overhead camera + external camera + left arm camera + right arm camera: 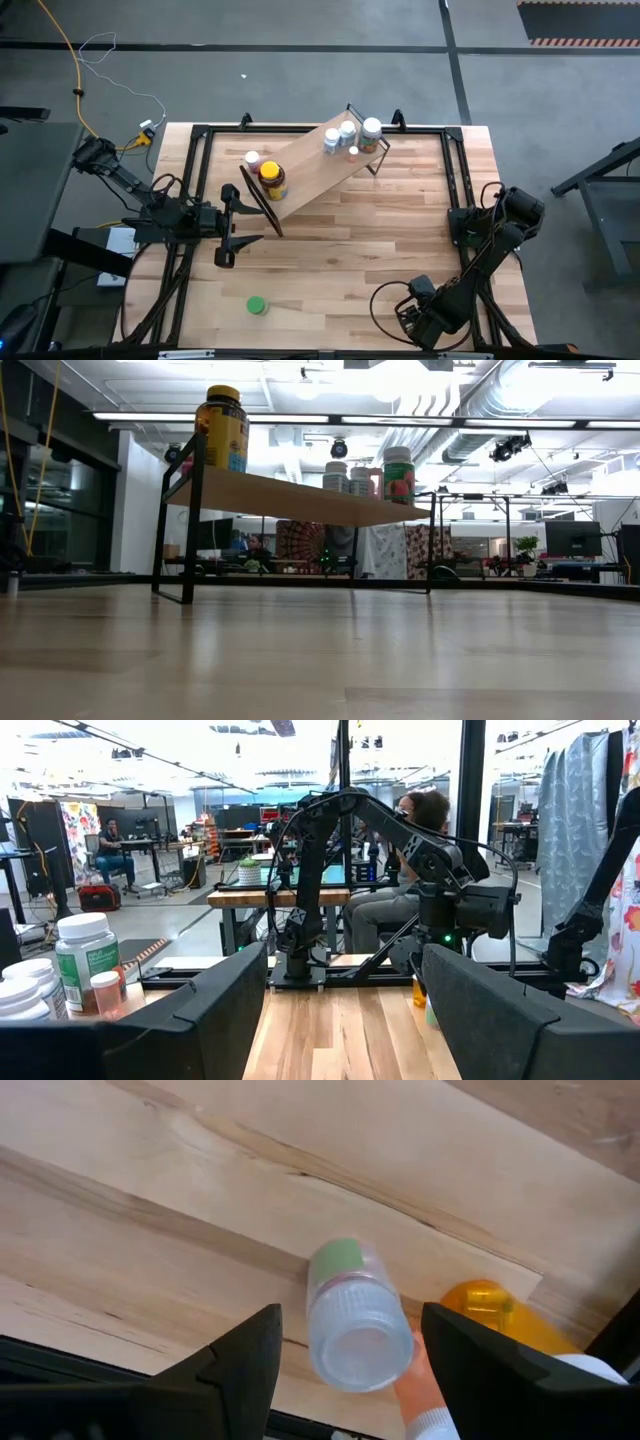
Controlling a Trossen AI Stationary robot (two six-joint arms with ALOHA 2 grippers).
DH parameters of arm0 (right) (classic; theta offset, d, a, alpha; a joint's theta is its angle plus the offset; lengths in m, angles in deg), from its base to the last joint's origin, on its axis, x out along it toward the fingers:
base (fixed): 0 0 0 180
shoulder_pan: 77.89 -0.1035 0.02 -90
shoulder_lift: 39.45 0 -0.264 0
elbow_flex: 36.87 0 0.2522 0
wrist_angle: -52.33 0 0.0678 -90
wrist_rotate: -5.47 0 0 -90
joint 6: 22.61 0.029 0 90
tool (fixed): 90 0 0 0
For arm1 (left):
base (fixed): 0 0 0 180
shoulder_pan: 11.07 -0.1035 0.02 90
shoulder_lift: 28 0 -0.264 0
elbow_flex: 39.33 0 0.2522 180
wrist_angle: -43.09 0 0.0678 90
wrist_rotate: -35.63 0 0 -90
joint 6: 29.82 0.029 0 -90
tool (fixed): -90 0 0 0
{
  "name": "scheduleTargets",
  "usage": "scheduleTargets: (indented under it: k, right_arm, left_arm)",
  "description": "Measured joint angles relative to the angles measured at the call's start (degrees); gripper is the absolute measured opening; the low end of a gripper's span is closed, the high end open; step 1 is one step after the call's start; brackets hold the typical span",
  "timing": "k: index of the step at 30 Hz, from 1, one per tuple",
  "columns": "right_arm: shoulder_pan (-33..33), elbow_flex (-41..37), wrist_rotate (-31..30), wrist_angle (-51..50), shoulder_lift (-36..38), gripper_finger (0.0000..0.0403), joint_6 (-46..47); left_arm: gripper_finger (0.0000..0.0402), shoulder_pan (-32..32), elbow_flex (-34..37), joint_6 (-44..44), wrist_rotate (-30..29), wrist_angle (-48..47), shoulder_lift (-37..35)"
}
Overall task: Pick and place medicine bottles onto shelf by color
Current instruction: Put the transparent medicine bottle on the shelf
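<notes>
At the table's front edge, left of centre, a green bottle (257, 306) stands alone on the tabletop (340, 250). At the front right corner the right gripper (351, 1312) points down at the wood with its fingers spread wide. In its wrist view a clear bottle (360, 1342) with a green end stands between them, touching neither finger, and an orange bottle (488, 1305) stands just beside it. A pink bottle with a white cap stands close by the clear bottle. Farther back on the left, the left gripper (240, 222) hangs over the table with its fingers also held wide apart and nothing between them, aimed at the near end of the shelf (310, 170). The shelf stands diagonally across the back half of the table. An amber jar (271, 180) with a yellow lid sits on its left end. Four white-capped bottles (347, 132) cluster at its far right end. One white bottle (252, 158) stands on the shelf's left end just behind the amber jar.
</notes>
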Motion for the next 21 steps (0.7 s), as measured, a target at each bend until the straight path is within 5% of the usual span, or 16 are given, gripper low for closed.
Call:
scheduleTargets:
  k: [21]
  right_arm:
    - [0.0,0.0,0.7,0.0,0.0,0.0232,2.3]
  left_arm:
    - [0.0257,0.0,0.0,0.0,0.0,0.0,0.0]
